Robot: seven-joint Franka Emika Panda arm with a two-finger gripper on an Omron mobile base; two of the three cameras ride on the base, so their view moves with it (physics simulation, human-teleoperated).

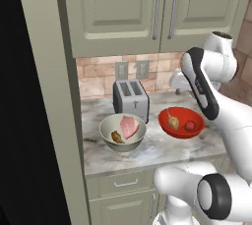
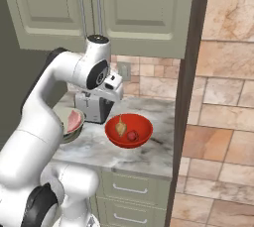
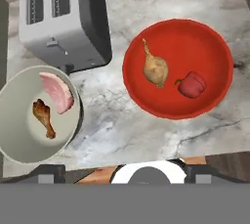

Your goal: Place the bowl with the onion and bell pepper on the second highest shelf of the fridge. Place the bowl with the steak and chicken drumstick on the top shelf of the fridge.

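On the marbled grey table (image 1: pixel 162 150), right of the silver two-slot toaster (image 1: pixel 131 99), sits the shallow, glossy red bowl (image 1: pixel 180 122) with its small tan onion (image 3: pixel 155 68) and small red bell pepper (image 3: pixel 192 84) lying loose inside. A tilted lift would likely roll both out, and a grip on the thin sloping rim could slip. Just left of it stands the pale cream bowl (image 1: pixel 122 131) with the pink slab of steak (image 3: pixel 57 91) and golden-brown chicken drumstick (image 3: pixel 44 116); a wide approach might knock it or the toaster. The claw hangs above the table, apart from both bowls, looking down with the red bowl ahead and to one side; holding nothing, though its opening I cannot tell.
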